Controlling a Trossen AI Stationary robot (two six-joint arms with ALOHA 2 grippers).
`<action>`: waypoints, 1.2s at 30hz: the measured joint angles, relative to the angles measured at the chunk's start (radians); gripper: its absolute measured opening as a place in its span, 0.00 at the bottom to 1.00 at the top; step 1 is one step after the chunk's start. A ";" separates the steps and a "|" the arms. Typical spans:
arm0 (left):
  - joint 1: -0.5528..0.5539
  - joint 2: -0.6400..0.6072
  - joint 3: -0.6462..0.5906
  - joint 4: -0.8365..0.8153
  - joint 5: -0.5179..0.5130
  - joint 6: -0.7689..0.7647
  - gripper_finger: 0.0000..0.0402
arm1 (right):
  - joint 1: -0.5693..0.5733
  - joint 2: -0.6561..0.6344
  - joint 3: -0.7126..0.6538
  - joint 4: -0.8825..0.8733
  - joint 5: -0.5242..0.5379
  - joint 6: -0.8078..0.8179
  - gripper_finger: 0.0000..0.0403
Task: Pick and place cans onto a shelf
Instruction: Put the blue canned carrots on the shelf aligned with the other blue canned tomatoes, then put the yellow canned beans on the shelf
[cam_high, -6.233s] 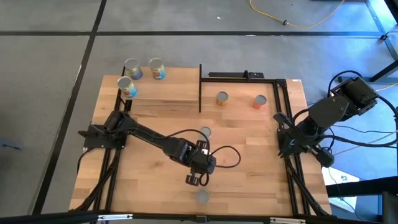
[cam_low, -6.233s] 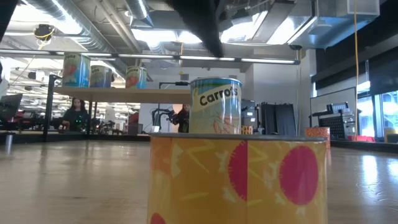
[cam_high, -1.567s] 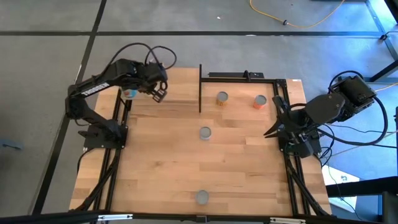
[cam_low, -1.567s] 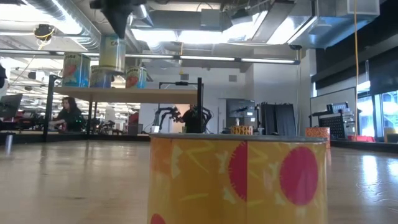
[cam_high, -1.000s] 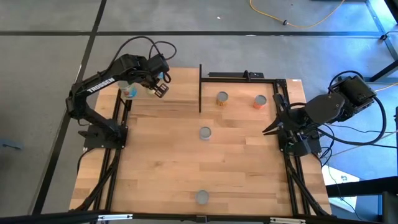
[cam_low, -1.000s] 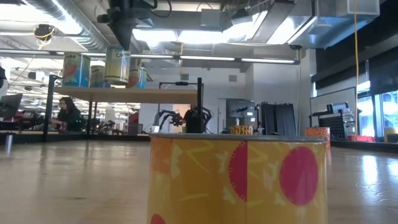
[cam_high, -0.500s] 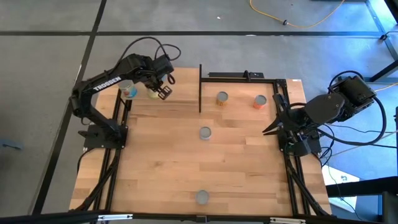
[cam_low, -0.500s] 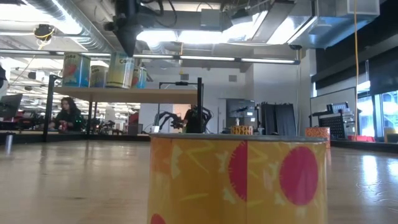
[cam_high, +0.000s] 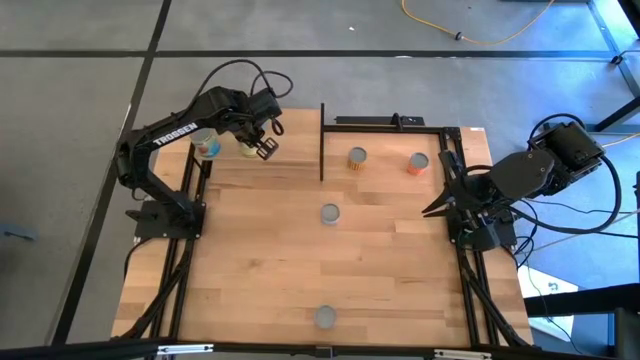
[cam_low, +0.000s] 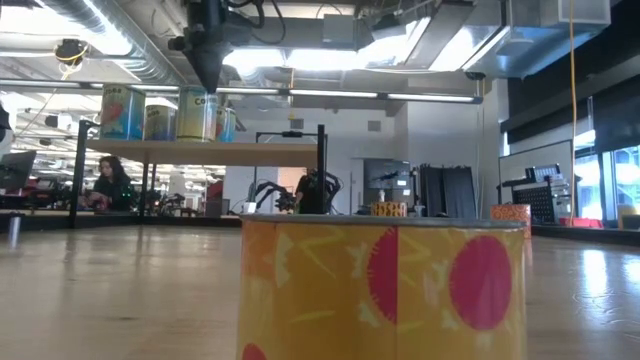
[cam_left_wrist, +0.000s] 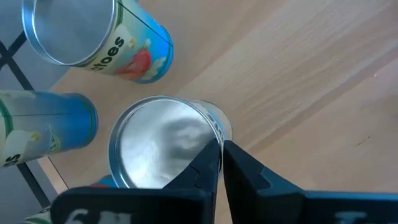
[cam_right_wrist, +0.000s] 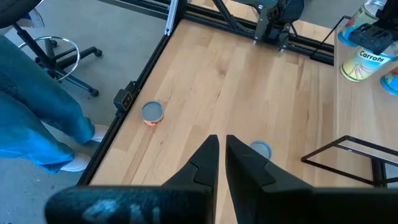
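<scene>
High view: the left arm arches over the far left corner of the bench, its left gripper (cam_high: 266, 150) above the shelf (cam_high: 290, 150), beside a can (cam_high: 246, 150). Left wrist view adds what is hidden from above: the fingers (cam_left_wrist: 208, 165) nearly together at that silver-topped can's (cam_left_wrist: 163, 146) rim, gripping nothing. The right gripper (cam_high: 432, 208) waits at the bench's right edge, fingers nearly closed and empty. Loose cans (cam_high: 329, 213) stand mid-bench.
</scene>
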 joint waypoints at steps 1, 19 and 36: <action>0.000 0.000 0.000 0.000 0.000 -0.004 0.05 | 0.000 0.000 0.000 0.000 0.000 0.000 0.08; 0.000 0.000 0.038 -0.005 -0.004 -0.010 0.11 | 0.000 0.000 0.000 0.000 0.000 0.000 0.08; -0.038 0.000 0.261 -0.008 -0.040 0.043 0.11 | 0.000 0.000 0.000 0.000 -0.001 0.000 0.08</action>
